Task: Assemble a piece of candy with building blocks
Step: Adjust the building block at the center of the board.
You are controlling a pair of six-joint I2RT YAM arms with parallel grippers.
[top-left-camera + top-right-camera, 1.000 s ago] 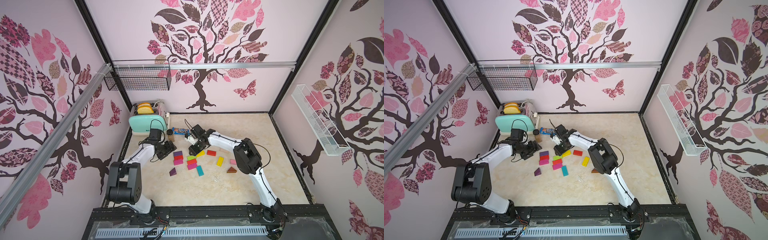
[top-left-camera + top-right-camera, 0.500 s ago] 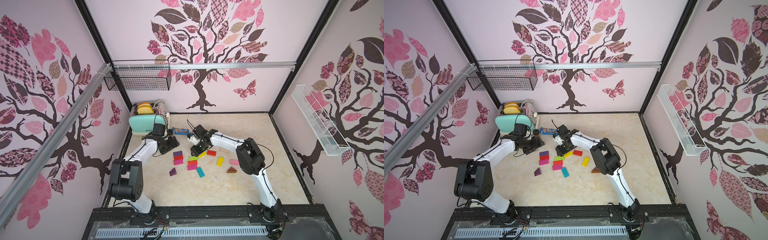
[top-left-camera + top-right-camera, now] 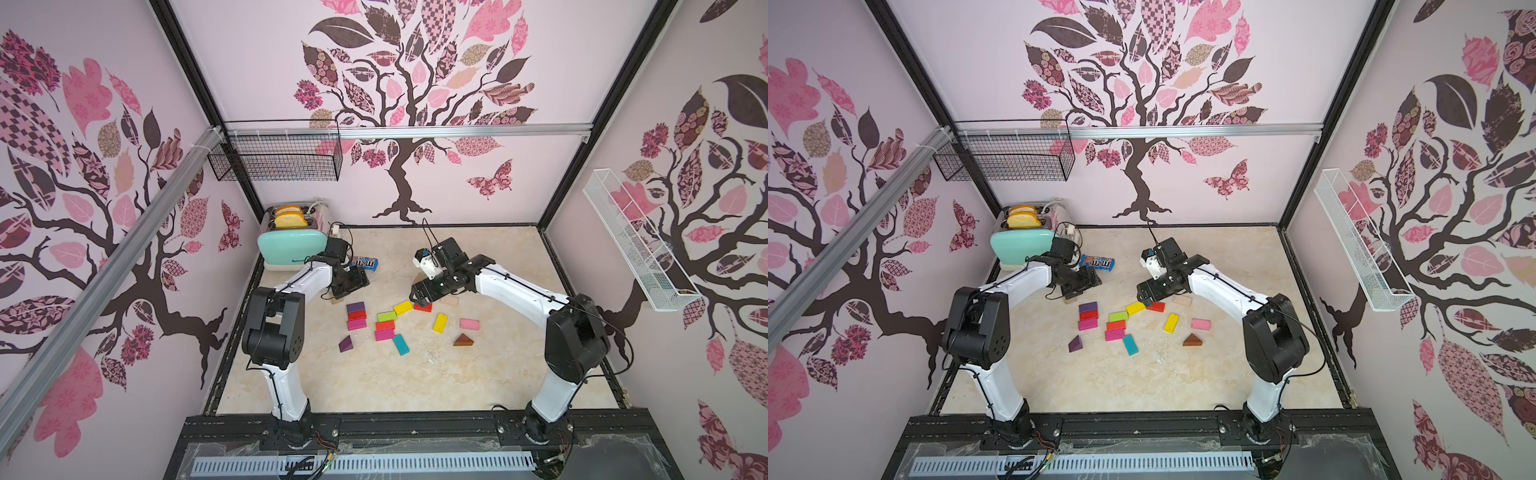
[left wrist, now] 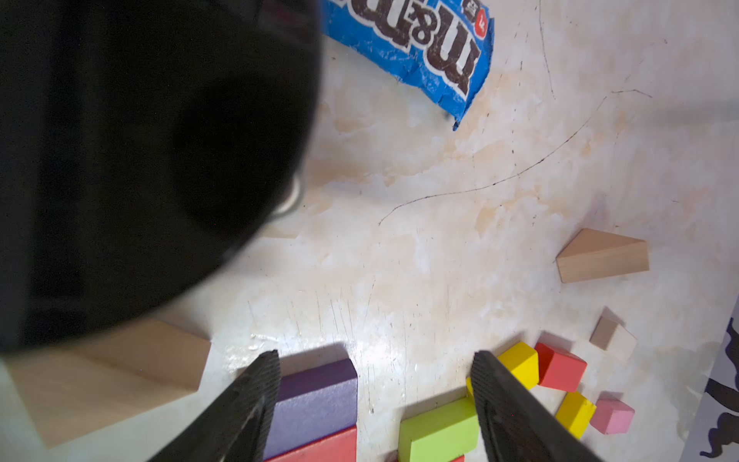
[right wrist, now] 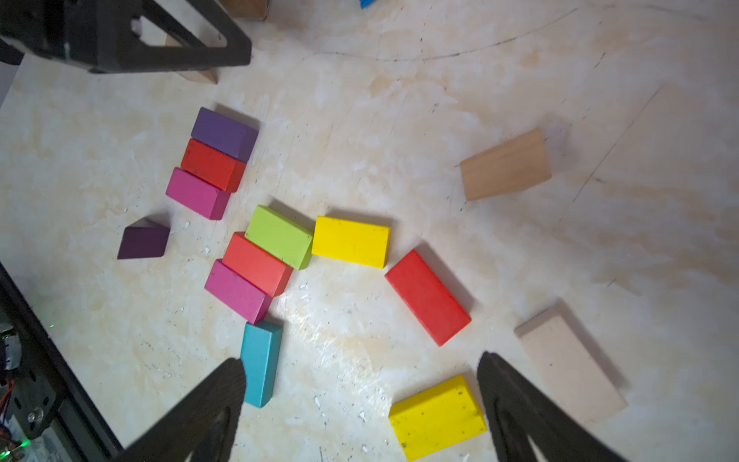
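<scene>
So, step in hand: probably between placements. The wooden building blocks (image 3: 386, 325) are being gathered into the candy's body, and most are loose.
Done so far: a purple-red-magenta row (image 5: 212, 165) and a green-red-magenta row (image 5: 257, 264), each with its pieces touching.
Right claw (image 5: 360, 362): spread wide, empty, hovering clear of every block.
Beneath right claw: a yellow wooden rectangular block (image 5: 438, 416) lies between its fingers; a teal wooden rectangular block (image 5: 260, 362) is just beside the other fingertip.
Ahead of right claw: a red wooden rectangular block (image 5: 428, 298), then the green-topped row.
Left claw (image 4: 376, 356): open fairly wide, holding nothing; the purple-topped row's end is by one finger.
Next move calls for: lowering over one loose rectangle, jaws square across its narrow sides, then closing.
</scene>
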